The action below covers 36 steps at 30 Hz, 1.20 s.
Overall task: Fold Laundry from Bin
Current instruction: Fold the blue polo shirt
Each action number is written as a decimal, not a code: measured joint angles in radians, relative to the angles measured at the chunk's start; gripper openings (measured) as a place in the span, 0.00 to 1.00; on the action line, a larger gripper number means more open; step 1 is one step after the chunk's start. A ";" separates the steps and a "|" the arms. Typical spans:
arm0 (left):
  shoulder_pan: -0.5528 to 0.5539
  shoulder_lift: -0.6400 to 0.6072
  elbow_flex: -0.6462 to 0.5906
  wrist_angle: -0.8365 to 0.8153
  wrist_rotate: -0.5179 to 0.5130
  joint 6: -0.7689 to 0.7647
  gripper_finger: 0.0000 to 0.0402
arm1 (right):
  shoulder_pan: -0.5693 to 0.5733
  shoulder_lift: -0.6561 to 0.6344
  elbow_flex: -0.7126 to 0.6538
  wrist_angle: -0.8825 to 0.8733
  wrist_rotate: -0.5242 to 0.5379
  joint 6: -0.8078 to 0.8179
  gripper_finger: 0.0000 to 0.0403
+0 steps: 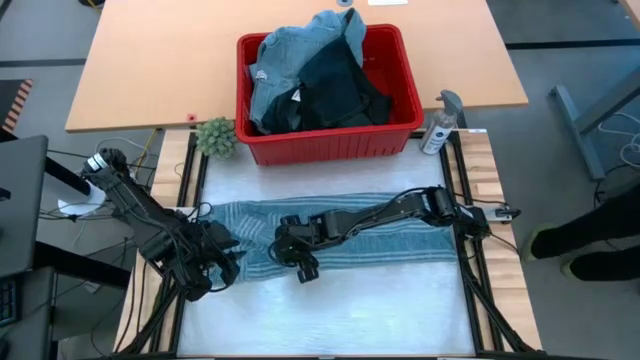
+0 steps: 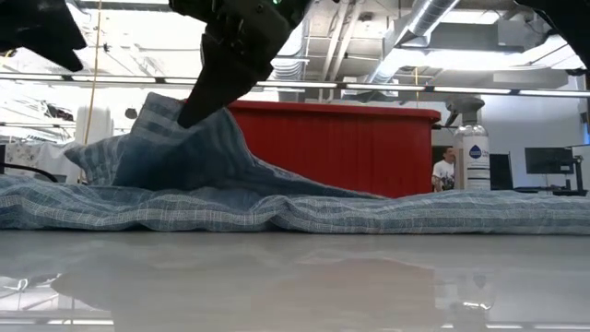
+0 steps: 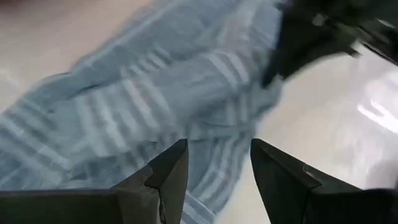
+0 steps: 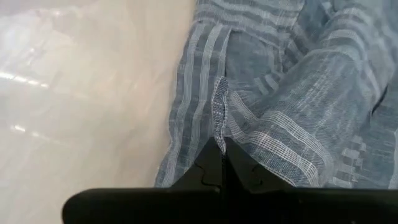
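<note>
My left hand point(image 1: 222, 262) sits spread at the left end of the striped shirt point(image 1: 400, 245), gripping nothing. The shirt lies in a long band across the table point(image 1: 330, 310), in front of the red bin point(image 1: 330, 145) holding the other laundry. My right hand point(image 4: 222, 149) is pinching its near hem, lifting a soft peak. Thin, limp, light cloth; best taken at hems or corners. Sleeves and collar are buried in folds.

It looks like a lab: bare pipes point(image 2: 433, 23) run along the ceiling, computer screens point(image 2: 548, 161) sit behind, and a robot table point(image 1: 330, 310) stands here.
</note>
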 joint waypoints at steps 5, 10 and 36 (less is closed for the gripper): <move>-0.047 -0.002 -0.063 -0.216 -0.067 -0.422 0.40 | -0.013 -0.005 0.000 -0.002 -0.024 -0.001 0.05; -0.067 -0.026 -0.195 -0.224 -0.114 -0.787 0.41 | -0.024 -0.008 0.000 0.001 -0.034 -0.008 0.05; 0.001 -0.225 -0.430 0.059 -0.076 -0.636 0.41 | -0.077 -0.008 0.000 -0.007 -0.087 -0.038 0.05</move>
